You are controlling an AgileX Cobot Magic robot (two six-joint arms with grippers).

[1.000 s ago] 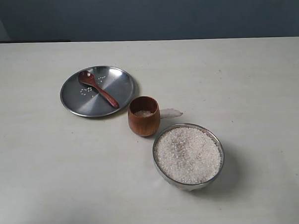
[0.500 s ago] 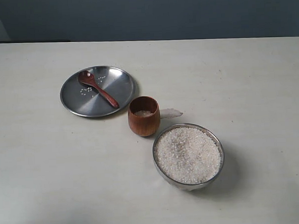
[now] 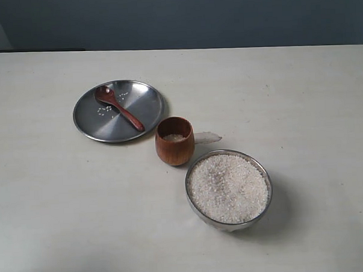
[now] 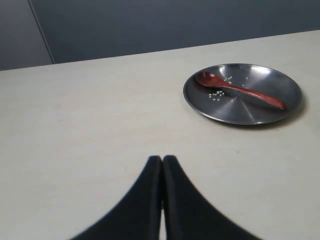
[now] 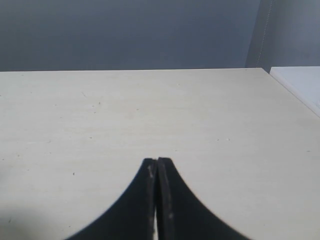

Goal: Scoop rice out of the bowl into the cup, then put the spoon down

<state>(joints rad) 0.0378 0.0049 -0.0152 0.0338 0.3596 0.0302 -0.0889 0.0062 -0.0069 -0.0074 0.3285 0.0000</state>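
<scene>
Spoon [image 3: 119, 108]: on the plate [image 3: 145, 101], 10 o'clock from cup [image 3: 175, 147].
Rice [image 3: 228, 187]: in bowl [image 3: 231, 225], 4 o'clock from cup.
Hands: we see left hand [image 4: 162, 162], right hand [image 5: 156, 162] closed, empty.

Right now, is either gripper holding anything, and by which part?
Nothing. Left gripper and right gripper are both shut and empty; the spoon lies on the plate.
</scene>
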